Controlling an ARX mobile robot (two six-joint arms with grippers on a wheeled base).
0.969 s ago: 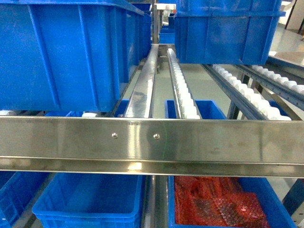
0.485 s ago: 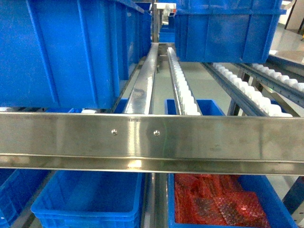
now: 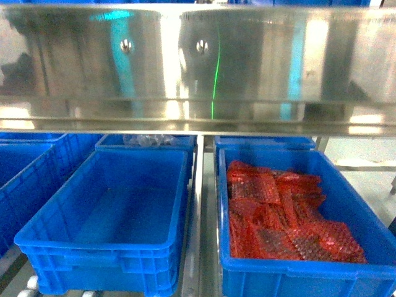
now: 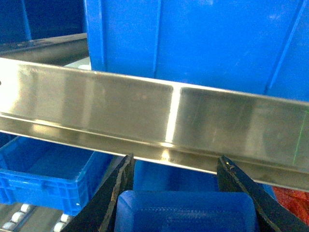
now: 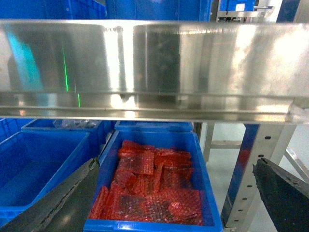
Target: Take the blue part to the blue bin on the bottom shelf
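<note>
Left pincer clamped on blue part; right pincer spread apart.
Blue part's long axis runs between the fingers, below the steel rail; empty blue bin on bottom shelf.

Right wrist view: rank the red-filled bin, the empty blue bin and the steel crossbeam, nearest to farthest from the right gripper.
1. Red-filled bin, directly between the open jaws, low centre.
2. Empty blue bin, to the left, beside it.
3. Steel crossbeam, above; its rank against the empty bin is uncertain.
</note>
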